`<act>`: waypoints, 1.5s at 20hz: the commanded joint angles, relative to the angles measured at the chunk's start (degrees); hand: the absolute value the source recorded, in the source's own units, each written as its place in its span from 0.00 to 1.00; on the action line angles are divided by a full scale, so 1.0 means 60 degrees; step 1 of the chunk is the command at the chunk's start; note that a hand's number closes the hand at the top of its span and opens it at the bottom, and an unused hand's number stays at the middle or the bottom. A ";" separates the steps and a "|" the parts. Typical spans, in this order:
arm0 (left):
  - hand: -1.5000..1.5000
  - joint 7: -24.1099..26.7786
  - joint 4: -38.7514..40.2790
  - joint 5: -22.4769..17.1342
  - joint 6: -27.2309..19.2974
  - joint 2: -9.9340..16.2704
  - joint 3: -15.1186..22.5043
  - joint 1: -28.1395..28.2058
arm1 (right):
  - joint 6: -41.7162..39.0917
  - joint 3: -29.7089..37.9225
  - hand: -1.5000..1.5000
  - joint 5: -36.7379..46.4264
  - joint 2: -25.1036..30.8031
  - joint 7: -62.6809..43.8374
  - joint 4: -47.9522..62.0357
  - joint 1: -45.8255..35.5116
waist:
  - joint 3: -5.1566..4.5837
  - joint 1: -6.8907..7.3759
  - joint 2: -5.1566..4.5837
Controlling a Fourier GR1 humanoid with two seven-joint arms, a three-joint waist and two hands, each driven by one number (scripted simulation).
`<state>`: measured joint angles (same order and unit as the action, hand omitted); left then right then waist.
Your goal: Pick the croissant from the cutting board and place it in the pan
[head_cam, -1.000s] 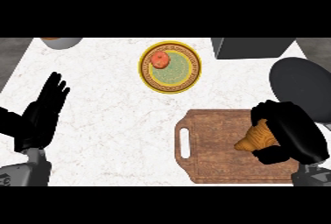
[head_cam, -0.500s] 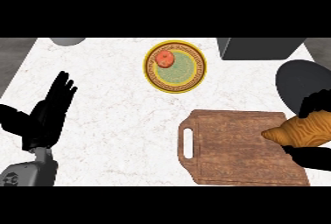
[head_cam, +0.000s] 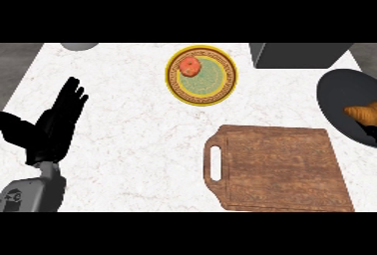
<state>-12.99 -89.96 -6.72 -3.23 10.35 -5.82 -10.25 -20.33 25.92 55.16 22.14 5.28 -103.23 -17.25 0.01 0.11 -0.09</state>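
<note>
The golden croissant (head_cam: 361,113) is at the view's right edge, over the dark round pan (head_cam: 340,94), and the edge cuts it off. Just below the croissant, black fingers of my right hand (head_cam: 366,131) curl at its underside; they blend into the pan and the rest of the hand is out of view. The wooden cutting board (head_cam: 280,169) lies bare at the lower right, its handle slot to the left. My left hand (head_cam: 55,127) rests open at the left edge, fingers up.
A yellow-rimmed green plate (head_cam: 213,82) with a red fruit (head_cam: 192,66) sits at the top centre. A grey box-like object (head_cam: 298,55) stands behind the pan. A grey round thing (head_cam: 79,46) pokes in at the top left.
My right hand has carried the croissant off the cutting board, up and to the right, over the pan. The board is now bare. The left hand stays put.
</note>
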 commanded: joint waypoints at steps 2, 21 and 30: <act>0.50 -0.0214 0.0119 0.0156 -0.0231 -0.0169 0.0128 -0.0576 | 0.0763 0.1215 1.00 -0.0617 0.1283 0.0887 0.3117 -0.1459 | 0.0007 0.0073 -0.0036; 0.50 -0.0302 -0.0458 0.0017 0.0184 -0.0014 0.0101 -0.0102 | 0.5490 0.1335 1.00 -0.0081 0.2951 0.6033 1.3302 -0.3630 | 0.0046 0.0510 -0.0179; 0.50 -0.0197 0.0029 0.0288 0.0016 -0.0321 0.0415 -0.0619 | 0.4695 0.1357 0.00 0.0163 0.2985 0.4511 1.5174 -0.4084 | 0.0069 0.0616 -0.0269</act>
<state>-13.16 -89.71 -5.90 -2.34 8.97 -4.28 -12.64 9.08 34.33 55.58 40.12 33.03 -16.54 -40.67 0.33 3.46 -1.56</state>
